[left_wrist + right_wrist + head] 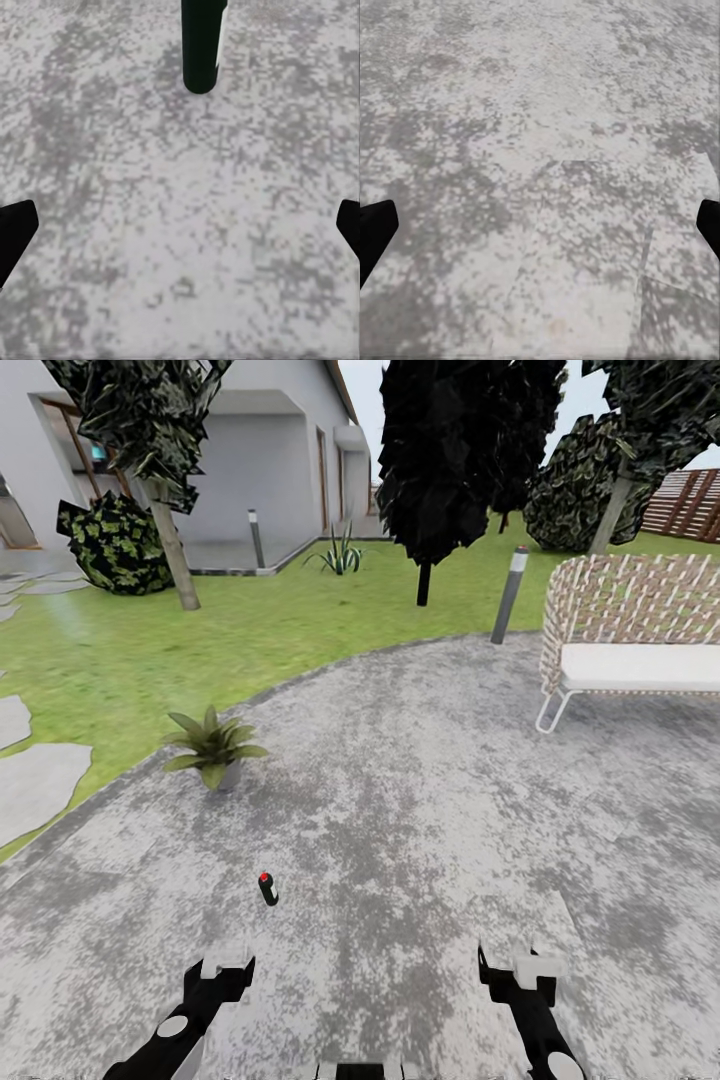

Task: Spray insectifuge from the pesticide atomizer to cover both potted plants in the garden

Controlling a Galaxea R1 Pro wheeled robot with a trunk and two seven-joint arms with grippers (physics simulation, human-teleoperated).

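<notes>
One pesticide atomizer (268,888) upright on stone patio (420,780), just ahead of your left gripper (228,967). Both grippers empty, jaws wide; right gripper (520,967) well apart from it. Likely light, rigid, slick, tippy: pinch mid-body, below head.

A white woven wicker seat (632,630) with a white cushion stands beside a short grey lamp post (509,596). A grey house (250,455) is far ahead.
</notes>
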